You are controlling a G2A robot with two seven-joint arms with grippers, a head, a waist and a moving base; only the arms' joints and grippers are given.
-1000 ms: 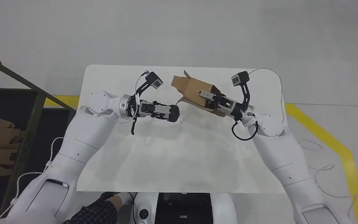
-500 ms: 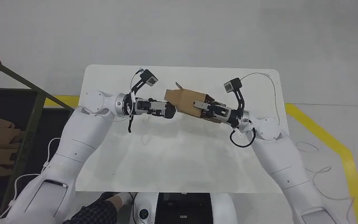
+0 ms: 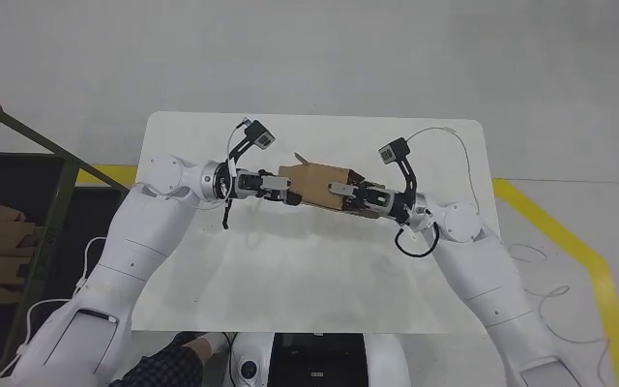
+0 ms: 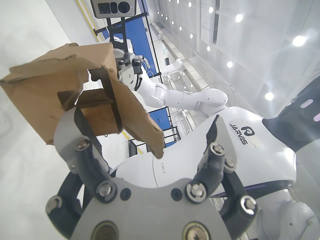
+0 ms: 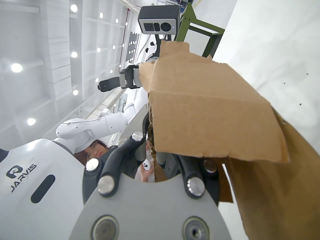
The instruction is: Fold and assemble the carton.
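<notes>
white table on a grey floor with yellow line.

The left gripper stands wide open. One finger rests against the open end of the carton, while the other is clear of it. A loose flap hangs out between them. The right gripper is at the carton's far end, above the white table.

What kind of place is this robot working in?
Probably a big workshop or test hall: a high ceiling with rows of lights, a yellow floor line, and a white work table.
</notes>
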